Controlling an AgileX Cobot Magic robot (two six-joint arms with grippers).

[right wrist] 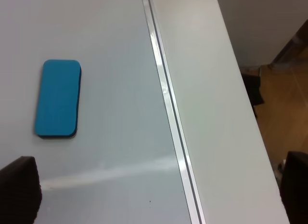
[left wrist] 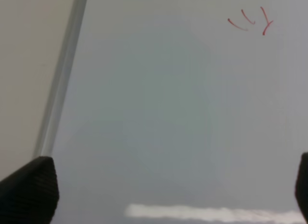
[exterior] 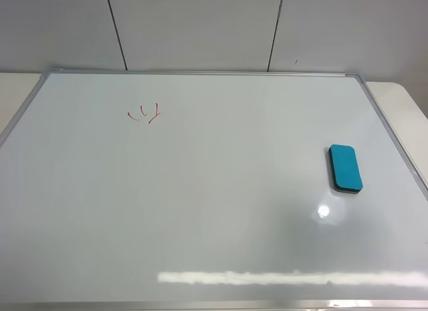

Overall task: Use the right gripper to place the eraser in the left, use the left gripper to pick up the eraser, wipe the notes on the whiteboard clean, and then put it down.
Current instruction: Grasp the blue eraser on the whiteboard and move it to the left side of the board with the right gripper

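Eraser (exterior: pixel 345 168) lies on your whiteboard (exterior: pixel 200 211) by its right edge, notes (exterior: pixel 145 113) toward the far-left corner. Your left gripper (left wrist: pixel 166 188) and right gripper (right wrist: pixel 156 188) gape empty.

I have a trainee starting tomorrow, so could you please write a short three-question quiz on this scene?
1. True or false: the eraser lies flat on the whiteboard, touched by no gripper.
2. Where are the red notes? A) on the board's left half, well apart from the eraser; B) under the eraser; C) touching the eraser.
3. Fill in: the left gripper and right gripper both stand ____.
Key: 1 true; 2 A; 3 open.
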